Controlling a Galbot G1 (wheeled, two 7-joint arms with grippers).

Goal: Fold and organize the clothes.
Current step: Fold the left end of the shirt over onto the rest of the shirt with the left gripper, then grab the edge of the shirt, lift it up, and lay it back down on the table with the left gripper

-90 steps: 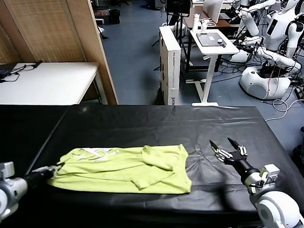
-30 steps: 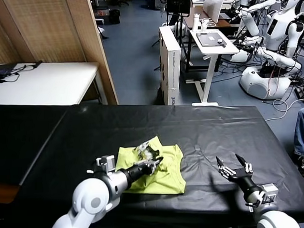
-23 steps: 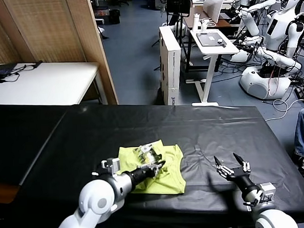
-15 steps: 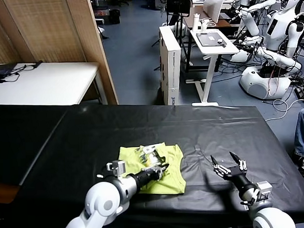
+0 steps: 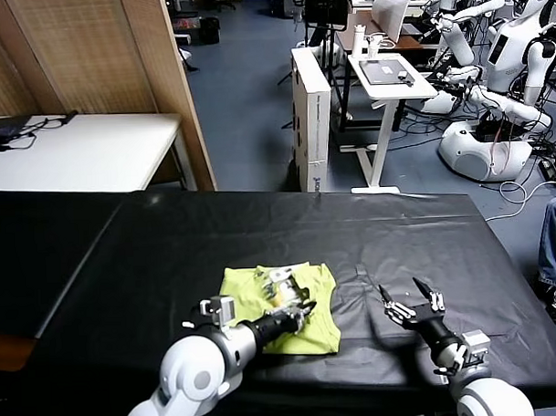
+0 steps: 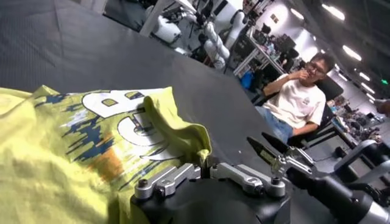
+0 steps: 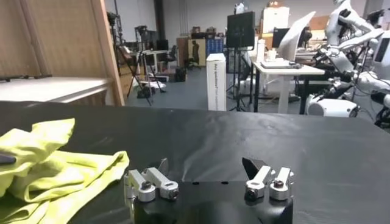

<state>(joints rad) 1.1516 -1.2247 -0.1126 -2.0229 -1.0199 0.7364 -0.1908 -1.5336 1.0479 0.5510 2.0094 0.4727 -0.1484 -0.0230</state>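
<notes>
The clothes are one lime T-shirt (image 5: 309,321), lying doubled over itself on the black table (image 5: 260,227), near its front edge. Its white and blue print (image 6: 116,122) faces up on the folded-over layer. My left gripper (image 5: 298,314) sits over the shirt's middle, shut on a bunched fold of lime cloth (image 6: 196,143) at its fingertips. My right gripper (image 5: 406,303) hovers low over bare table to the right of the shirt, open and holding nothing. In the right wrist view the shirt (image 7: 55,173) lies off to one side of that gripper (image 7: 206,167).
A white table (image 5: 84,151) stands at the back left beside a wooden screen (image 5: 90,50). Behind the black table are a white box (image 5: 311,115), a small white stand (image 5: 383,86) and other robots (image 5: 492,73). A seated person (image 6: 298,100) is at the right.
My left gripper has carried the shirt's left end over to the right, halving the shirt, and edged further right this last second. My right gripper has drifted a little toward the shirt.
</notes>
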